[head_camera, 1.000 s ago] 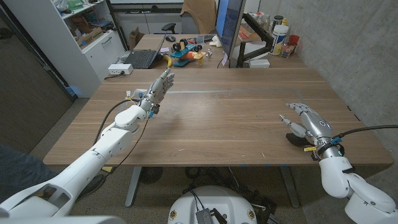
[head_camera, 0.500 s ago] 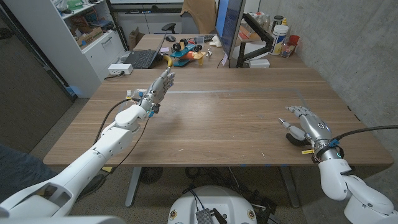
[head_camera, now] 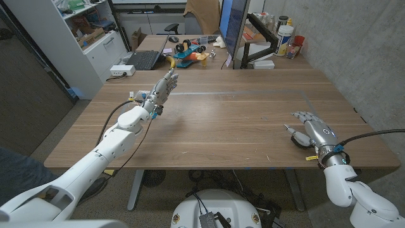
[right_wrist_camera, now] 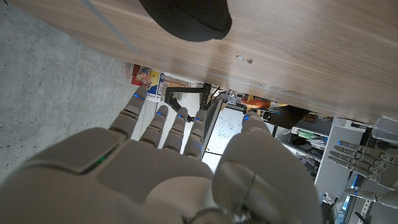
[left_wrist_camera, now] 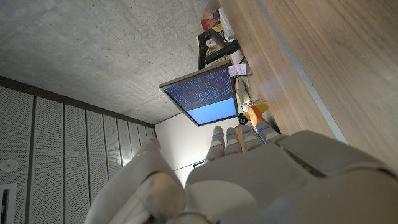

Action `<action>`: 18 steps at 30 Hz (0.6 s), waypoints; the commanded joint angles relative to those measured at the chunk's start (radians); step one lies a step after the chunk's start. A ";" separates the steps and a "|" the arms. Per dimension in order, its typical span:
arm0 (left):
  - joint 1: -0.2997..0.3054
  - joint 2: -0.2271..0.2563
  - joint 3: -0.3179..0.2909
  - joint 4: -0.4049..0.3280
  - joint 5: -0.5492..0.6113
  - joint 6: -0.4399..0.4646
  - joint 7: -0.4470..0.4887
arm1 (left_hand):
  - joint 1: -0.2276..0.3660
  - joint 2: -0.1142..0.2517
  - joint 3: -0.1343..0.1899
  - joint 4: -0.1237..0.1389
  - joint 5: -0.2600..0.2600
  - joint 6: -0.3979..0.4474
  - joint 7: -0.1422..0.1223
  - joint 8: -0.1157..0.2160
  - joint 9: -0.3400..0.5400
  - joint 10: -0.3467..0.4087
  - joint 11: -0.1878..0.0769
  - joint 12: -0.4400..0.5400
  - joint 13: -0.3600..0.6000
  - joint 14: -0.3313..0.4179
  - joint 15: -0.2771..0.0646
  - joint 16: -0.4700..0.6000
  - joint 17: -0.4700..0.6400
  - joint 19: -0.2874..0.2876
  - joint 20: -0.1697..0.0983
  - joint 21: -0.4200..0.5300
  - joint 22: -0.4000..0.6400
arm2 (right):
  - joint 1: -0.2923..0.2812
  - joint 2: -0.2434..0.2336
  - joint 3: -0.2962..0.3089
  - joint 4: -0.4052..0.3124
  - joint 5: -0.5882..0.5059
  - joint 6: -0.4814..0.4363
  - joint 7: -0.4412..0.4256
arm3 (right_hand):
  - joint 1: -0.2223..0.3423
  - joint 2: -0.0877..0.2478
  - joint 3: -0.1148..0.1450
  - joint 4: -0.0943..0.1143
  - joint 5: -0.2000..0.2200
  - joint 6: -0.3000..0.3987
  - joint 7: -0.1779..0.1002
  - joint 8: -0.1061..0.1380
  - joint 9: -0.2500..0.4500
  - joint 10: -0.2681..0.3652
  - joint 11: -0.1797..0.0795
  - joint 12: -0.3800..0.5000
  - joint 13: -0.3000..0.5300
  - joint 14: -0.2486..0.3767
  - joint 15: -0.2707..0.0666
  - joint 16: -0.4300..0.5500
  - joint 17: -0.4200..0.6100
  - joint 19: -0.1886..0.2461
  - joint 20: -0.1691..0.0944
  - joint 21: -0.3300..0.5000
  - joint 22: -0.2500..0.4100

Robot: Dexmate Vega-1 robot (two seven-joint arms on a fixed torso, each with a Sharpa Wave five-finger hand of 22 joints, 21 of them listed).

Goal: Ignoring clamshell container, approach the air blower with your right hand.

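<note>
Your right hand [head_camera: 316, 132] is hovering low at table's right edge, silver fingers [head_camera: 304, 116] slightly spread, holding nothing. Air blower [head_camera: 299, 140], rounded matte black lump, is sitting just beside that hand, partly tucked under it; the right wrist view is catching its smooth dark dome [right_wrist_camera: 185, 17]. Left hand [head_camera: 162, 87] is hanging raised over table's far left, fingers straight and close together, empty. Table [head_camera: 240, 114] is showing streaky brown wood grain. Monitor [left_wrist_camera: 208, 94] is glowing blue behind, bare concrete wall [head_camera: 354, 44] on right.
</note>
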 commanded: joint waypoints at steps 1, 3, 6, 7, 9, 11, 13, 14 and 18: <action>-0.004 -0.004 0.003 0.011 0.001 0.003 0.001 | 0.003 0.013 0.001 -0.003 -0.005 0.006 0.005 -0.002 0.006 -0.001 0.005 0.000 0.004 -0.007 0.002 0.000 0.002 -0.038 0.009 -0.002 0.002 | 0.001 -0.016 -0.025 0.003 0.009 -0.028 -0.012 | -0.007 -0.001 0.001 -0.008 0.009 0.004 -0.010 -0.006 0.003 0.001 -0.001 0.002 0.004 0.004 0.010 -0.003 0.000 0.004 0.002 -0.001 0.005; -0.004 -0.005 0.003 0.012 0.000 0.003 0.001 | 0.003 0.013 0.001 -0.004 -0.005 0.006 0.005 -0.002 0.006 -0.001 0.007 0.000 0.004 -0.006 0.002 0.000 0.002 -0.038 0.008 -0.003 0.002 | 0.001 -0.019 -0.030 0.004 0.010 -0.032 -0.014 | -0.007 -0.001 0.001 -0.008 0.009 0.004 -0.010 -0.006 0.003 0.001 0.001 0.002 0.004 0.004 0.011 -0.003 0.000 0.004 0.002 -0.002 0.005; -0.006 -0.004 0.005 0.012 0.001 0.004 0.000 | 0.002 0.014 0.001 -0.004 -0.006 0.006 0.004 -0.002 0.006 0.000 0.005 0.000 0.004 -0.007 0.002 0.000 0.002 -0.038 0.009 -0.005 0.002 | 0.003 -0.022 -0.039 0.007 0.012 -0.035 -0.019 | -0.007 0.000 0.001 -0.008 0.009 0.004 -0.011 -0.006 0.003 0.001 0.000 0.001 0.004 0.004 0.012 -0.003 0.000 0.006 0.003 -0.003 0.005; -0.006 -0.004 0.005 0.012 0.001 0.004 0.000 | 0.002 0.014 0.001 -0.004 -0.006 0.006 0.005 -0.002 0.006 0.000 0.005 0.000 0.004 -0.007 0.001 0.000 0.002 -0.038 0.009 -0.005 0.002 | 0.005 -0.021 -0.043 0.008 0.013 -0.039 -0.021 | -0.007 0.000 0.001 -0.008 0.009 0.003 -0.011 -0.006 0.003 0.000 0.000 0.001 0.004 0.004 0.013 -0.003 0.000 0.006 0.003 -0.003 0.005; -0.005 -0.003 0.006 0.009 0.003 0.007 0.001 | 0.002 0.014 0.001 -0.004 -0.006 0.006 0.004 -0.002 0.006 0.001 0.004 0.000 0.004 -0.007 0.001 0.000 0.002 -0.037 0.010 -0.006 0.002 | 0.008 -0.024 -0.050 0.010 0.012 -0.042 -0.024 | -0.007 0.000 0.001 -0.008 0.010 0.003 -0.011 -0.007 0.003 0.000 -0.002 0.001 0.004 0.003 0.013 -0.003 0.000 0.007 0.003 -0.004 0.005; -0.003 -0.002 0.006 0.005 0.003 0.009 0.002 | 0.002 0.014 0.001 -0.004 -0.006 0.006 0.004 -0.002 0.006 0.000 0.003 -0.001 0.004 -0.007 0.001 0.000 0.002 -0.037 0.010 -0.007 0.002 | 0.012 -0.027 -0.058 0.013 0.011 -0.049 -0.025 | -0.007 0.001 0.001 -0.008 0.010 0.003 -0.011 -0.007 0.003 -0.001 -0.001 0.001 0.005 0.003 0.015 -0.003 0.000 0.007 0.003 -0.005 0.005; 0.000 0.000 0.007 0.000 0.004 0.011 0.005 | 0.002 0.015 0.000 -0.005 -0.006 0.005 0.004 -0.002 0.006 0.000 0.002 -0.001 0.004 -0.007 0.000 0.000 0.002 -0.037 0.010 -0.007 0.002 | 0.017 -0.030 -0.067 0.016 0.009 -0.054 -0.028 | -0.007 0.001 0.002 -0.008 0.010 0.003 -0.010 -0.007 0.003 -0.001 -0.001 0.001 0.005 0.003 0.015 -0.003 0.000 0.007 0.003 -0.006 0.005; 0.001 0.001 0.007 -0.002 0.005 0.012 0.005 | 0.002 0.015 0.000 -0.005 -0.006 0.005 0.004 -0.002 0.006 0.000 0.004 -0.001 0.004 -0.007 0.001 0.000 0.002 -0.037 0.010 -0.008 0.002 | 0.021 -0.028 -0.072 0.017 0.009 -0.058 -0.030 | -0.007 0.001 0.002 -0.008 0.010 0.002 -0.011 -0.007 0.003 -0.001 -0.002 0.001 0.005 0.004 0.015 -0.003 0.000 0.008 0.003 -0.006 0.005; 0.009 0.007 0.005 -0.016 0.008 0.017 0.015 | 0.002 0.016 0.000 -0.005 -0.006 0.006 0.005 -0.002 0.006 0.000 0.005 -0.001 0.004 -0.007 0.000 0.000 0.002 -0.037 0.011 -0.010 0.003 | 0.036 -0.037 -0.097 0.026 0.002 -0.071 -0.031 | -0.008 0.002 0.002 -0.008 0.011 0.002 -0.011 -0.008 0.003 -0.002 -0.002 0.001 0.005 0.004 0.015 -0.003 0.000 0.008 0.003 -0.008 0.005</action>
